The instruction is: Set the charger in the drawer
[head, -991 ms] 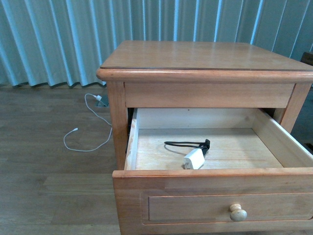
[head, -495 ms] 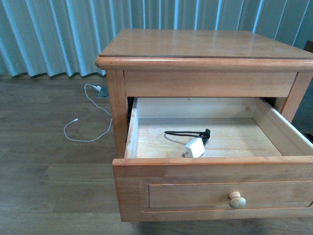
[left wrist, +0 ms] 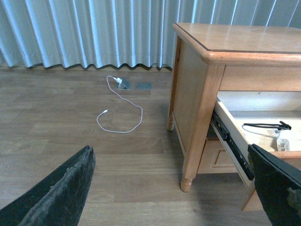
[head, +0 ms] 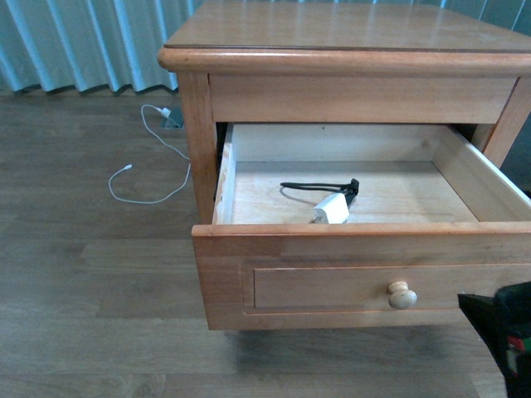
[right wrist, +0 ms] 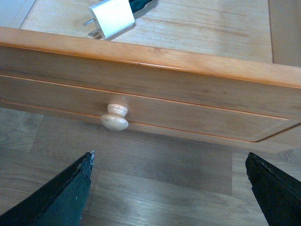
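Drawer (head: pixel 365 249) is pulled out from the nightstand (head: pixel 348 50), approx. fully extended toward the camera. Front panel is recessed w/ one round pale knob (head: pixel 402 295), at about the centre. Interior is pale bare wood.

Charger (head: pixel 331 208) lies inside the drawer on its floor, near the front wall, roughly mid-width. White plug block rests flat; in the right wrist view its two metal prongs point left, roughly along the drawer's front wall. Thin black cable (head: pixel 311 186) runs from the block toward the back of the drawer in a flat loop, also on the floor.

Right gripper (right wrist: pixel 169 188): both fingers visible in the right wrist view, spread wide apart, nothing between them. It sits in front of and below the drawer front, not touching the knob. In the front view only a dark part of the right arm shows at the lower right corner.

Left gripper (left wrist: pixel 174 188): fingers spread wide, empty, off to the left side of the nightstand, above the floor (head: pixel 91 274).

Long thin white cable (head: pixel 145 178) lies on the wood floor left of the nightstand, well apart from the drawer. Curtain (head: pixel 83 41) hangs behind.
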Robot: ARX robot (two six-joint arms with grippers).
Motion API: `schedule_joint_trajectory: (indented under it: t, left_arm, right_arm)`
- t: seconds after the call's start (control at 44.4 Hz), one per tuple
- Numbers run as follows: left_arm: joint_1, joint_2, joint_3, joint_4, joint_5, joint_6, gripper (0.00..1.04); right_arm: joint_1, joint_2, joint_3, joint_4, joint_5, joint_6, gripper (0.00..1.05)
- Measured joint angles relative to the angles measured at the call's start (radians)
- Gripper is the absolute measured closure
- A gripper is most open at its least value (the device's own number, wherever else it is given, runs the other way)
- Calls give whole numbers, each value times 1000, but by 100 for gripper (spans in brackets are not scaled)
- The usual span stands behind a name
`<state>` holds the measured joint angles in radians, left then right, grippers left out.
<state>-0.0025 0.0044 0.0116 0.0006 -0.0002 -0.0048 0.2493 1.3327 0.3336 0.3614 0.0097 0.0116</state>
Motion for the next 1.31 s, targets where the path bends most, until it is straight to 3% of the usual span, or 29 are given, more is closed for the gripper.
schedule_joint_trajectory:
  t: [0.495, 1.306]
  left_arm:
    - [0, 0, 0, 0, 0, 0, 6]
    - [0, 0, 0, 0, 0, 0, 6]
  right_arm:
    - [53, 304, 208, 96, 21, 10, 8]
    - [115, 858, 797, 287, 11, 5, 8]
